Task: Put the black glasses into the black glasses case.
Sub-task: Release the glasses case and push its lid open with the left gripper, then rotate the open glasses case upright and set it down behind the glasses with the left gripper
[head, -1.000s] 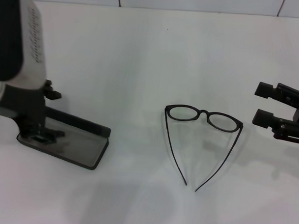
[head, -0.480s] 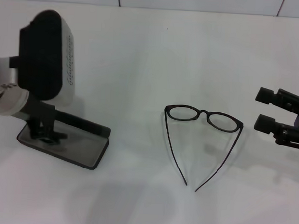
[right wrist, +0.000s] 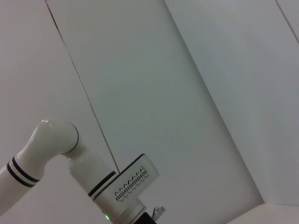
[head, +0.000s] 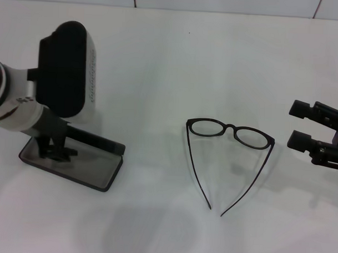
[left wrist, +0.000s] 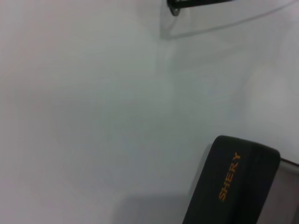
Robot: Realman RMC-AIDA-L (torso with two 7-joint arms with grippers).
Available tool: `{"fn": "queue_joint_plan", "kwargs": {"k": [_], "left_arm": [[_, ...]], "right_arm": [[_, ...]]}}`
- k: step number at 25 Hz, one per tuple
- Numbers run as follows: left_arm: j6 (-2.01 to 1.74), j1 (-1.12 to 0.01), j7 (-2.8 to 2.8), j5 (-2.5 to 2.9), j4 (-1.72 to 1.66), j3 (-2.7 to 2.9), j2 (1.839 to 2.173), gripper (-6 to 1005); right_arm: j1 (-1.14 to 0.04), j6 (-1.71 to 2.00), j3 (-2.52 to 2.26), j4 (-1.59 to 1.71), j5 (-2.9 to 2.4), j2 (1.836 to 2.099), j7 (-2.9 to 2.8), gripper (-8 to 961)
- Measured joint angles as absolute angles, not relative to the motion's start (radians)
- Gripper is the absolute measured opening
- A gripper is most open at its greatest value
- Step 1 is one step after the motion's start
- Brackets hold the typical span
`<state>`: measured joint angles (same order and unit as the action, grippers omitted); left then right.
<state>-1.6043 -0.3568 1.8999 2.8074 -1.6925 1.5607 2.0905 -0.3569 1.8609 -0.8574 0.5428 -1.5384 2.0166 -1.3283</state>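
The black glasses (head: 230, 130) lie unfolded on the white table right of centre, lenses to the back and temple arms pointing to the front. The black glasses case (head: 88, 169) lies open at the left, its grey lining showing. Its lid (left wrist: 233, 182) with orange "SHERY" lettering fills a corner of the left wrist view. My left gripper (head: 52, 150) hangs low over the case's left end, under the bulky wrist. My right gripper (head: 298, 125) hovers open at the right edge, a short way right of the glasses, with nothing between its fingers.
The white table (head: 171, 65) runs back to a tiled wall. The right wrist view looks across at my left arm (right wrist: 126, 189) against the wall and shows neither glasses nor case.
My left arm's wrist has swung rightward and turned above the case. The right gripper has barely moved. The glasses and the case have not moved.
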Motion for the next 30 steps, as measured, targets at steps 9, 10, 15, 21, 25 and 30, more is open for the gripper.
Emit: {"fn": "queue_joint_plan", "kwargs": {"k": [9,10,15,21,25,30], "left_arm": [[-1.586,-0.357,1.902,2.808,-1.71,1.58,2.091,532],[-1.586,-0.357,1.903,2.809,-1.714,1.581,2.091,491],[-1.586,-0.358,1.93,2.814,-1.739,1.587,2.092,303],[-1.593,-0.355,1.992,2.831,-1.832,1.618,2.092,198],[-1.596,-0.359,2.033,2.832,-1.889,1.632,2.092,202],[-1.54,-0.398,2.118,2.833,-1.91,1.68,2.092,207]], "right_arm": [[-0.356,1.862,-0.856,0.535,-1.538,2.017,-1.325,840],[-0.356,1.862,-0.856,0.529,-1.539,2.017,-1.323,840],[-0.353,1.862,-0.856,0.516,-1.538,2.016,-1.306,841],[-0.346,1.862,-0.856,0.506,-1.542,2.013,-1.293,841],[-0.337,1.906,-0.866,0.506,-1.566,2.012,-1.268,840],[-0.343,2.065,-0.871,0.513,-1.677,2.013,-1.198,840]]}}
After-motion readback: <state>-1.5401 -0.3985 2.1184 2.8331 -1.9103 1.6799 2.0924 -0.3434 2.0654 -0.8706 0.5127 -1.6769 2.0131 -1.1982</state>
